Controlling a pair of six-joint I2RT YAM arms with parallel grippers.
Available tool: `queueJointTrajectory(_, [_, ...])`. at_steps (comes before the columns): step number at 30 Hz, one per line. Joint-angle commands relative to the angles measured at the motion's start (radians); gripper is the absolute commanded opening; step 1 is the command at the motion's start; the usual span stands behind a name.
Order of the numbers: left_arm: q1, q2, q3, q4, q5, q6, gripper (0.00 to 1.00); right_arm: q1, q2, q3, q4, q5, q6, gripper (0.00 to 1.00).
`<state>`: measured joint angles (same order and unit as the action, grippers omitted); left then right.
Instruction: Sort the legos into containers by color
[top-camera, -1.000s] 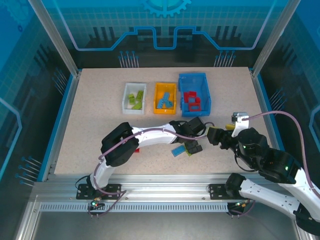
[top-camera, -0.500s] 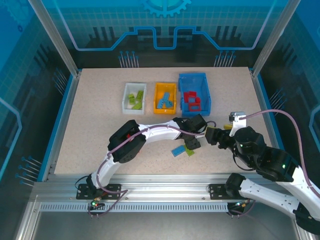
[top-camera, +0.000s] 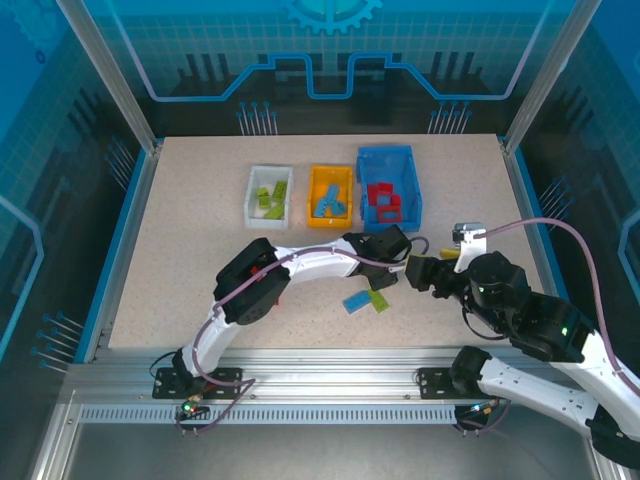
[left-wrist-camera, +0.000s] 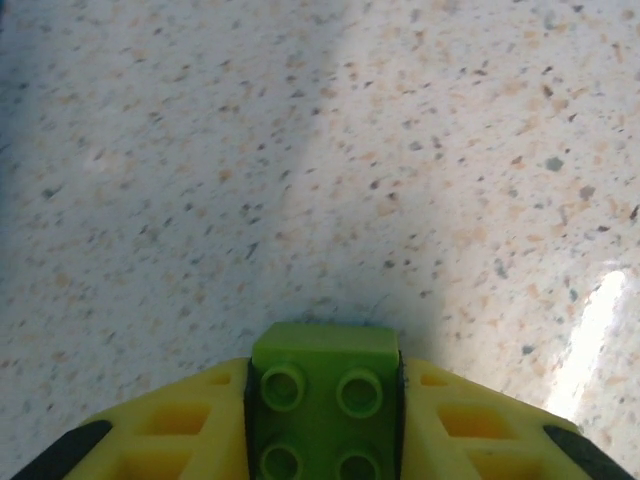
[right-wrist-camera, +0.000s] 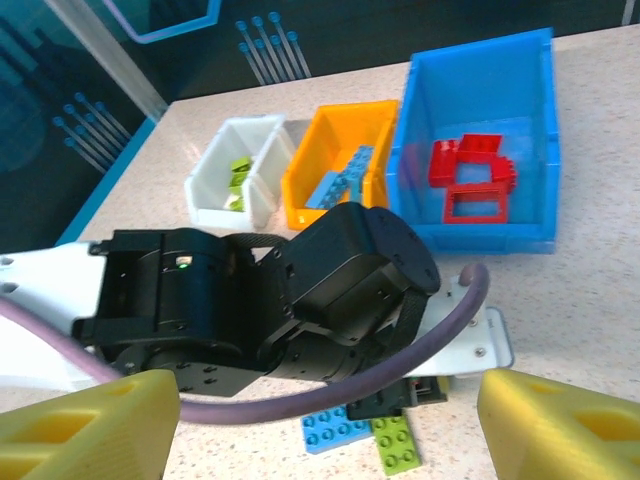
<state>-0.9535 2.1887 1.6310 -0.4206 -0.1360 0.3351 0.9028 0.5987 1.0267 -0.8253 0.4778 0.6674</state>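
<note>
Although the top view leaves the left jaws' hold unclear, the left wrist view shows them clamped on a green brick (left-wrist-camera: 322, 400) over the speckled bench (left-wrist-camera: 300, 150). The right jaws stand wide, empty. A blue brick (right-wrist-camera: 335, 432) and second green brick (right-wrist-camera: 398, 443) lie loose, side by side; white bin (top-camera: 268, 193), orange bin (top-camera: 330, 196), blue bin (top-camera: 389, 187) beyond, blue panels (top-camera: 330, 60) around

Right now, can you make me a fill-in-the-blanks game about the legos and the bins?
1. The lego bricks in the white bin are all ____.
2. The red bricks lie in the ____ bin.
3. The left gripper grips a lego colored ____.
4. On the table, a green brick lies beside a ____ one.

Missing words: green, blue, green, blue.
</note>
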Motion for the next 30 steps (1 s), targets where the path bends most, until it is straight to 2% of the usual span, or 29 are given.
queueJointTrajectory(1, [0.055, -0.179, -0.055, 0.049, -0.012, -0.096, 0.30, 0.011, 0.017, -0.015, 0.096, -0.109, -0.068, 0.79])
queueJointTrajectory(7, [0.237, -0.442, -0.223, 0.062, 0.037, -0.295, 0.29, 0.009, 0.109, -0.032, 0.179, -0.209, -0.102, 0.78])
queueJointTrajectory(13, [0.497, -0.499, -0.272, 0.015, 0.057, -0.397, 0.29, 0.012, 0.287, -0.031, 0.333, -0.348, -0.104, 0.77])
queueJointTrajectory(19, [0.679, -0.366, -0.153, -0.017, 0.060, -0.461, 0.28, 0.043, 0.445, 0.006, 0.452, -0.362, -0.105, 0.77])
queueJointTrajectory(24, [0.740, -0.190, 0.017, -0.093, 0.036, -0.475, 0.29, 0.045, 0.545, 0.044, 0.484, -0.357, -0.095, 0.76])
queueJointTrajectory(30, [0.766, -0.042, 0.169, -0.142, 0.042, -0.499, 0.32, 0.046, 0.596, 0.056, 0.509, -0.366, -0.089, 0.76])
